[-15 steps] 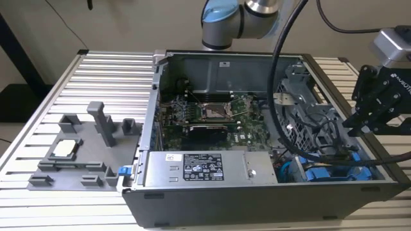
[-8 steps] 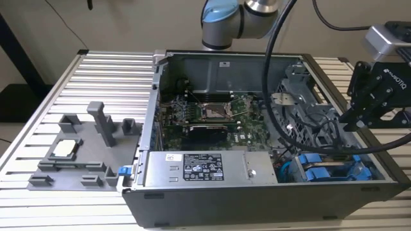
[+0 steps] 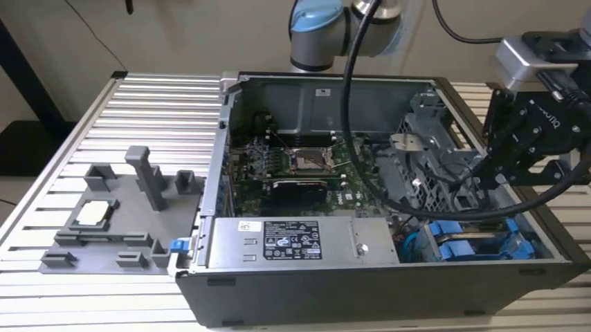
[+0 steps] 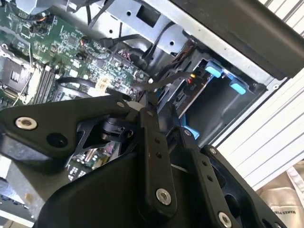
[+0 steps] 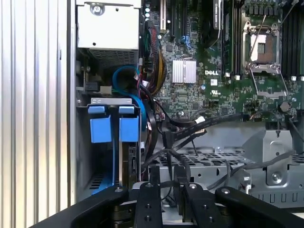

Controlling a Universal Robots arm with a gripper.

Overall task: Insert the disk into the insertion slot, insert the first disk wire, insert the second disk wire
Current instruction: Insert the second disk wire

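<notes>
Your gripper point(image 5: 167, 176), closest to the lens in the first wrist view, is clenched on a black cable point(image 5: 166, 147); beyond it the disk point(image 5: 128, 129) stands in the slot point(image 5: 111, 100) at the case's point(image 5: 71, 142) corner. In the second wrist view, you see the cable run from your gripper point(image 4: 145, 94) toward that slot, past the motherboard point(image 4: 71, 47). In the exterior view, your gripper point(image 3: 482, 178) hangs over the perforated cage point(image 3: 434, 173), and the disk point(image 3: 461, 247) sits at the case's near corner, toward the exterior view's right.

The insertion slot point(image 5: 102, 164) has bright blue tabs point(image 5: 99, 129); motherboard point(image 5: 190, 97) green, case point(image 3: 369, 296) black, table point(image 3: 157, 114) ribbed silver.
</notes>
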